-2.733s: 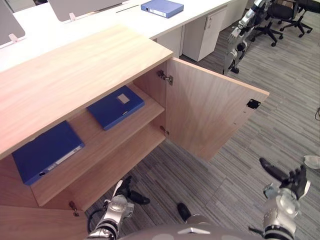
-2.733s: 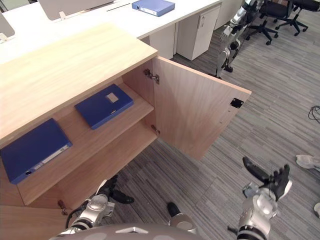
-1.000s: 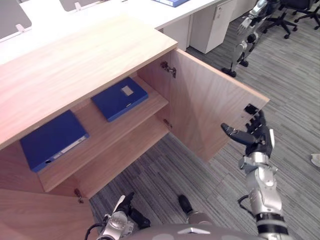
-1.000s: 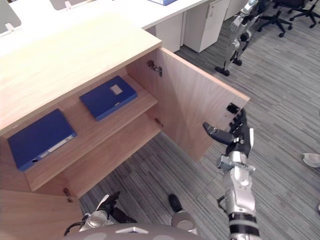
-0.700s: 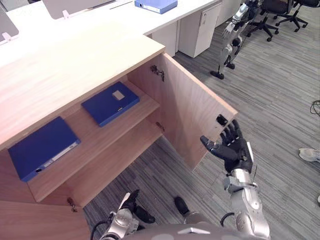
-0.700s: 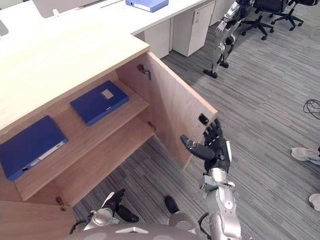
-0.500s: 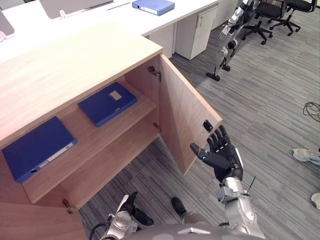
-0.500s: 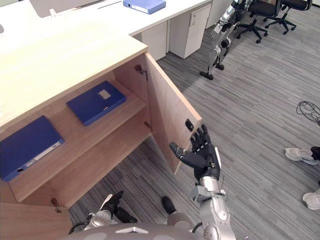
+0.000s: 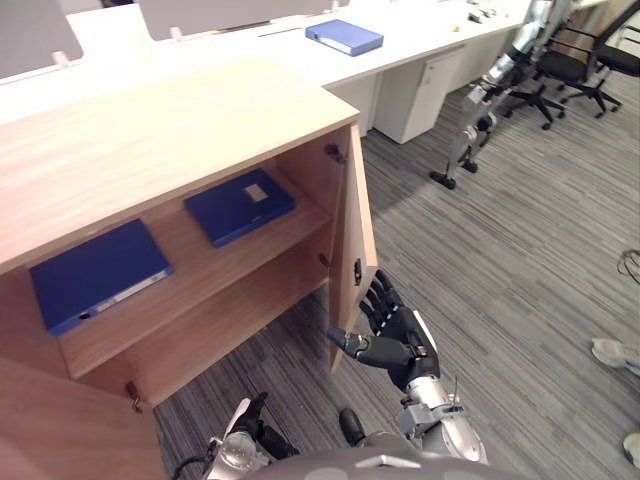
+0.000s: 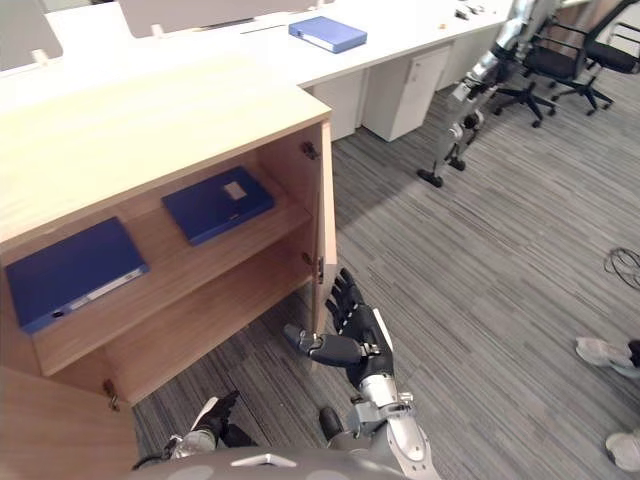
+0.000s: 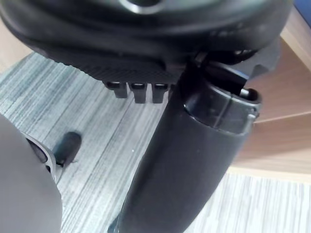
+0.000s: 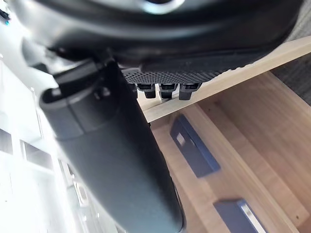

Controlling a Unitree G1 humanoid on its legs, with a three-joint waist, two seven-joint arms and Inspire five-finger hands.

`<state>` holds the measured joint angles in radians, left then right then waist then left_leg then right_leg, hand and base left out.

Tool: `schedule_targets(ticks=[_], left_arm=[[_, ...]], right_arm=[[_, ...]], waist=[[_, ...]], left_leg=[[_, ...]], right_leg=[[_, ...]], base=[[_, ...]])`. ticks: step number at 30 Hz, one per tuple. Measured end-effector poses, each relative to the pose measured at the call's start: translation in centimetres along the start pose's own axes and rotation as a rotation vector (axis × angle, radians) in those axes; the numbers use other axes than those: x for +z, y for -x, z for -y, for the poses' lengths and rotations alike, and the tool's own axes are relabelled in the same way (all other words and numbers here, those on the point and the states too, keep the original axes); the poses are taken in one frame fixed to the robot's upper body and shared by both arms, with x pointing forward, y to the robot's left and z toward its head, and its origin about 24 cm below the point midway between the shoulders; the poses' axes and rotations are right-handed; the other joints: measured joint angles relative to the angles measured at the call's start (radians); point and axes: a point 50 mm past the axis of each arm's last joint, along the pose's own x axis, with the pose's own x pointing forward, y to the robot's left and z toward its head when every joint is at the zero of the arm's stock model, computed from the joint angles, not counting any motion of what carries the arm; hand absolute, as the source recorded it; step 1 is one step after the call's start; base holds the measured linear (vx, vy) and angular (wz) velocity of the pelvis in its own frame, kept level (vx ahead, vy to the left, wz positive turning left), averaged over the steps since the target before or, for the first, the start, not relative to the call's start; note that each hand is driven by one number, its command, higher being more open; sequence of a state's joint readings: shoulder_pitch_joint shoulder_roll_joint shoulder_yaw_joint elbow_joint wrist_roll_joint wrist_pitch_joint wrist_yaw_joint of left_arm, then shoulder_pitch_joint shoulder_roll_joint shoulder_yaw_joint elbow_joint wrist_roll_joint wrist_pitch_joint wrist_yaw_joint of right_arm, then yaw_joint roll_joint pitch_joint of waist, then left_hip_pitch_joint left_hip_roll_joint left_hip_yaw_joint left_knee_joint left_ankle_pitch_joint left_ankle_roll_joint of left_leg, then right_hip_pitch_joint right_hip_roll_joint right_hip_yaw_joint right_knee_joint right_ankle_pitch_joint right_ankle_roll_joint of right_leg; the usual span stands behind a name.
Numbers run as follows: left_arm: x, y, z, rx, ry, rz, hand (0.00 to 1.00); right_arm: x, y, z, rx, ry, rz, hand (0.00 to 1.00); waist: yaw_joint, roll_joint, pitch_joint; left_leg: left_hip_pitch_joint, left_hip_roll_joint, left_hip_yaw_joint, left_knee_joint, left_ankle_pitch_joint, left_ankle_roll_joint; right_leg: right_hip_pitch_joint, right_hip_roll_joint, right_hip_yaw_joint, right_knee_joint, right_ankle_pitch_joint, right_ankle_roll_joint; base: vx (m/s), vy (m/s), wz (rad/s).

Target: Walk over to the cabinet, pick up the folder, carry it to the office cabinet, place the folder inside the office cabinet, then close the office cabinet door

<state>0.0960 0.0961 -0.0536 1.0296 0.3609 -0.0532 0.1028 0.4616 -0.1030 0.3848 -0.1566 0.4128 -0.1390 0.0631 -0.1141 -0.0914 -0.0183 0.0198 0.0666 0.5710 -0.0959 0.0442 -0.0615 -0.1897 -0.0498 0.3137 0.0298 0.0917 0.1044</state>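
Two blue folders lie on the upper shelf of the wooden office cabinet (image 9: 180, 120): one (image 9: 238, 205) to the right, the other (image 9: 97, 274) to the left. The cabinet's right door (image 9: 352, 245) stands nearly edge-on, swung partway toward the opening. My right hand (image 9: 395, 335) is open with its fingers spread, and its fingertips rest against the door's outer face near the upper front corner. My left hand (image 9: 245, 450) hangs low by the floor, relaxed and holding nothing. The right wrist view looks into the cabinet at both folders (image 12: 194, 145).
The cabinet's left door (image 9: 60, 420) stands open at the lower left. Another blue folder (image 9: 344, 36) lies on the white desk behind. A second robot (image 9: 490, 90) and office chairs (image 9: 585, 65) stand at the back right. A person's shoe (image 9: 610, 350) shows at the right.
The right door has swung from wide open to nearly edge-on, with my right hand rising from low and following it leftwards. The camera has shifted too. The folders have not moved.
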Motion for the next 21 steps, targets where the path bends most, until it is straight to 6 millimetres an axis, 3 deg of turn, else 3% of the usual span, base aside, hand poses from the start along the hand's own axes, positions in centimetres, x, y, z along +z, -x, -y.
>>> schedule_targets(ticks=[5, 10, 16, 18, 21], left_arm=[[0.0, 0.0, -0.4, 0.013, -0.006, 0.009, 1.0], [0.4, -0.1, -0.8, 0.03, -0.009, 0.02, 1.0], [1.2, -0.4, -1.3, 0.05, -0.012, 0.039, 1.0], [1.5, -0.5, -1.5, 0.051, -0.007, 0.048, 1.0], [1.3, -0.5, -1.9, 0.064, -0.001, 0.041, 1.0]], right_arm=[[1.2, -2.2, -1.3, 0.104, 0.089, 0.05, 1.0], [2.3, -5.0, -0.8, 0.102, 0.152, 0.087, 1.0], [4.1, -7.6, 2.8, -0.031, 0.22, 0.116, 1.0], [4.8, -8.5, 4.5, -0.085, 0.263, 0.109, 1.0], [5.3, -8.8, 6.0, -0.152, 0.27, 0.113, 1.0]], waist=[[0.016, -0.017, -0.012], [0.051, -0.02, -0.012], [0.085, -0.002, 0.002], [0.109, 0.015, 0.017], [0.108, 0.031, 0.028]], left_leg=[[-0.02, -0.006, -0.05, -0.001, 0.011, 0.012], [-0.043, -0.023, -0.115, -0.001, 0.016, 0.021], [-0.075, -0.037, -0.173, 0.0, 0.015, 0.034], [-0.08, -0.038, -0.189, 0.0, 0.016, 0.04], [-0.093, -0.034, -0.22, 0.0, 0.017, 0.04]], right_leg=[[0.001, -0.015, -0.047, 0.01, -0.013, -0.001], [0.023, -0.033, -0.115, -0.009, -0.021, -0.003], [0.033, -0.055, -0.178, -0.029, -0.031, -0.019], [0.037, -0.058, -0.192, -0.031, -0.034, -0.023], [0.041, -0.056, -0.225, -0.035, -0.036, -0.017]], base=[[0.04, 0.015, 0.33], [0.05, 0.029, 0.42], [0.06, 0.035, 0.31], [0.11, 0.036, 0.22], [0.1, 0.009, 0.28]])
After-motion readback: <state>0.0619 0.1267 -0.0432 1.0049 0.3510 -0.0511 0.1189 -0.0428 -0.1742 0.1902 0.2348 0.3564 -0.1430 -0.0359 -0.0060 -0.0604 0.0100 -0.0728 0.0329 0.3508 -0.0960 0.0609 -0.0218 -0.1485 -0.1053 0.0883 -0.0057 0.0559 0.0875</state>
